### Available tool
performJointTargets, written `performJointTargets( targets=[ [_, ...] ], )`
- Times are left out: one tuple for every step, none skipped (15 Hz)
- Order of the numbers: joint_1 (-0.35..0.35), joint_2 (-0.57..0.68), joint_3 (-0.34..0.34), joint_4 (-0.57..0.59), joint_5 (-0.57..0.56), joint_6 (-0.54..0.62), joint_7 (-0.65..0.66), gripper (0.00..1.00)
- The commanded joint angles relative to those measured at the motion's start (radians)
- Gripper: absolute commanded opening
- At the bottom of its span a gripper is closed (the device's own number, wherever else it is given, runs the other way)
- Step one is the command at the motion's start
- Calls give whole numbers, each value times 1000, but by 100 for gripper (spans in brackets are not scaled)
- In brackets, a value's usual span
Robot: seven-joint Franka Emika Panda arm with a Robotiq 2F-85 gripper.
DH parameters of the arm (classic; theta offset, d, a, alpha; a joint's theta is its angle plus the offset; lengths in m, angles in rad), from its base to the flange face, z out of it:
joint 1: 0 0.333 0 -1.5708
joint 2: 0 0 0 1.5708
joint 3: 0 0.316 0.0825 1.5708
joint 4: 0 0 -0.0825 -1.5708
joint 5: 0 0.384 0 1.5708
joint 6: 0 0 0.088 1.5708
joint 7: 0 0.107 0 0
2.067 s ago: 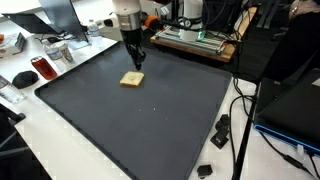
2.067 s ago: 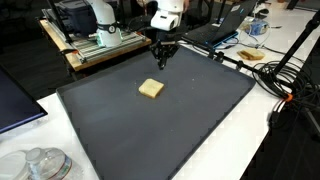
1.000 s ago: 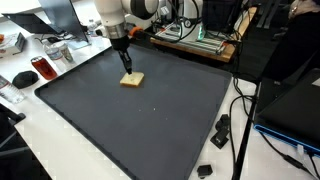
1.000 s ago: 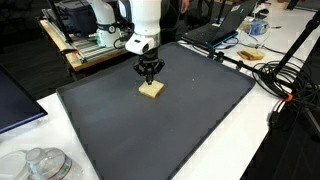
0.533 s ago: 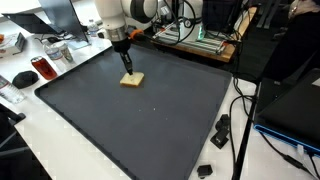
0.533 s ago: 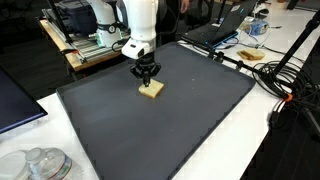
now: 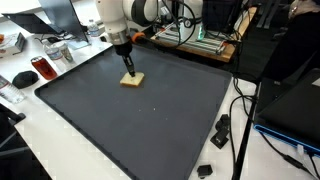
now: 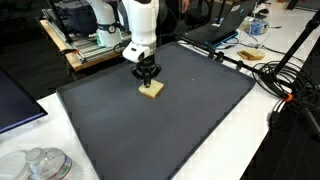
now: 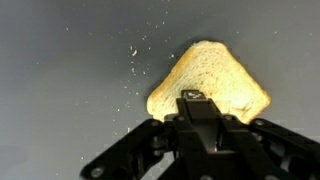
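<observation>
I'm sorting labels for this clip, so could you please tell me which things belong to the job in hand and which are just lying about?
In hand: the slightly open tool, the bread slice at its tips, the dark mat under it.
Lying about: red object, black mouse, black adapter, clear containers.

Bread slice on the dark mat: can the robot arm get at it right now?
Probably yes. The slightly open fingers are down on the bread slice, and nothing on the mat stands between them.

Dark mat (image 7: 150, 130) open around bread slice (image 7: 132, 79), cables (image 8: 283, 80) beside one edge
</observation>
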Motion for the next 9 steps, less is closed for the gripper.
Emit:
performJointTargets(
  targets=[
    [36,115,-1,53,23,22,43,5],
    [43,124,-2,61,21,18,50,5],
    [57,135,-12,64,6,18,70,5],
    [64,140,-17,65,1,17,81,5],
    [69,144,-20,68,-1,17,89,5],
    [73,145,-24,69,-1,16,94,5],
    [75,145,-26,70,1,15,98,5],
    [79,146,-31,72,-1,16,105,5],
    [81,147,-32,73,0,13,108,5]
  ],
)
